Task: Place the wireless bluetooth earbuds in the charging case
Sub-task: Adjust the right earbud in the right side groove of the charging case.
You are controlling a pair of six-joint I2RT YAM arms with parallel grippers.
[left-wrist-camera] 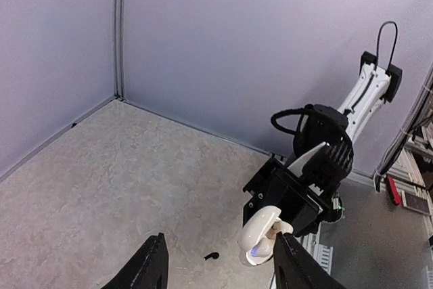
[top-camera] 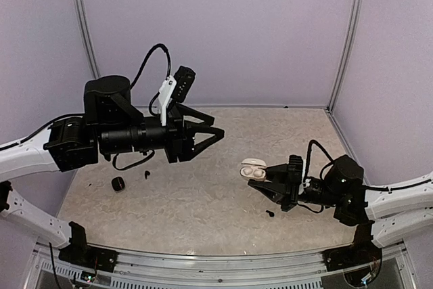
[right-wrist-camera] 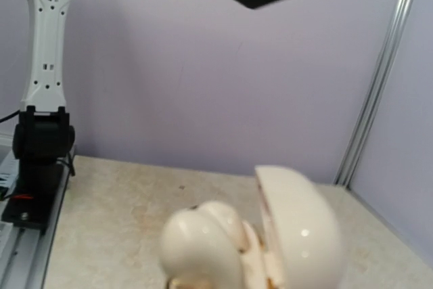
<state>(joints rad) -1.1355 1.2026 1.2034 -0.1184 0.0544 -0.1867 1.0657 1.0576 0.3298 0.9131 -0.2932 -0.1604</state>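
Note:
My right gripper (top-camera: 269,179) is shut on an open white charging case (top-camera: 254,168), held well above the table. In the right wrist view the case (right-wrist-camera: 298,235) fills the bottom, lid up, with rounded white earbuds (right-wrist-camera: 203,241) sitting in its base; the fingers are hidden. My left gripper (top-camera: 213,137) is open and empty, raised above the table left of the case. It is also open in its wrist view (left-wrist-camera: 222,238), with the case (left-wrist-camera: 260,235) beside its right finger. One black earbud (top-camera: 270,213) lies under the right gripper, another (top-camera: 146,174) at the left.
A small black rounded case (top-camera: 118,183) lies on the table at the left, near the second black earbud. A black earbud (left-wrist-camera: 212,256) shows on the table between my left fingers. Purple walls enclose the table on three sides.

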